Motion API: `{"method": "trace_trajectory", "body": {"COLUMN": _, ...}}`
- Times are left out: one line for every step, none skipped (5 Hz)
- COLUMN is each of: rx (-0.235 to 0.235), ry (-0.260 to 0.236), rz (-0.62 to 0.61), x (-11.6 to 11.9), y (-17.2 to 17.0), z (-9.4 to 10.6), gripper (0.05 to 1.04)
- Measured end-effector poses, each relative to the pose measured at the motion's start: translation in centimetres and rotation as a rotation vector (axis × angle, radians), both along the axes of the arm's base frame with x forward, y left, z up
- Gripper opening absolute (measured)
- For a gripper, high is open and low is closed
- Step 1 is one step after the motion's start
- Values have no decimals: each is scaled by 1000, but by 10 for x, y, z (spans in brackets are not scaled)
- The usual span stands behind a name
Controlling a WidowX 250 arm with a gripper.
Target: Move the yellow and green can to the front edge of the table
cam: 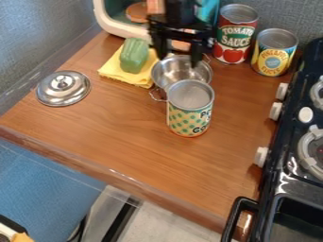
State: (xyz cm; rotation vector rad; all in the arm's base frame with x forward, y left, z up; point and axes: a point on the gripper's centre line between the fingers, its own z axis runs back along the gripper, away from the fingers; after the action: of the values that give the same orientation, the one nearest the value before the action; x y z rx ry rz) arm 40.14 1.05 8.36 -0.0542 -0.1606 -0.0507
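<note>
The gripper [178, 53] hangs at the top centre, over the far side of the small metal pot, with its two fingers spread apart and open. A can with green dots on a pale yellow label [189, 116] stands upright in the middle of the wooden table, nearer the camera than the gripper. Its top overlaps the near side of the pot in the view; whether they touch I cannot tell. The front edge of the table [135, 186] runs at a slant below the can.
The metal pot [174, 74] stands behind the can. A yellow cloth [110, 69] carries a green pepper [133, 56]; a metal lid [63, 88] lies left. Back right stand a tomato sauce can [235, 34] and a pineapple can [274, 53]. The stove [287, 172] borders the right side.
</note>
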Motion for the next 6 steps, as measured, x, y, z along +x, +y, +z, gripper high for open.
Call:
{"method": "trace_trajectory", "body": {"rx": 20, "ry": -32, "rz": -82, "x": 2, "y": -39, "z": -2, "gripper": 1001}}
{"method": "trace_trajectory", "body": {"rx": 70, "ry": -72, "rz": -149, "x": 2, "y": -67, "z": -9, "gripper": 1001}}
{"method": "trace_trajectory", "body": {"rx": 109, "ry": -86, "rz": -164, "x": 3, "y": -69, "z": -12, "gripper": 1001}}
{"method": "trace_trajectory", "body": {"rx": 145, "ry": -69, "rz": -176, "x": -5, "y": -63, "z": -24, "gripper": 1001}}
{"method": "trace_trajectory", "body": {"rx": 156, "ry": -45, "rz": -213, "x": -19, "y": -60, "z": -35, "gripper": 1001}}
{"method": "trace_trajectory", "body": {"rx": 150, "ry": -38, "rz": -238, "x": -45, "y": -46, "z": -29, "gripper": 1001}}
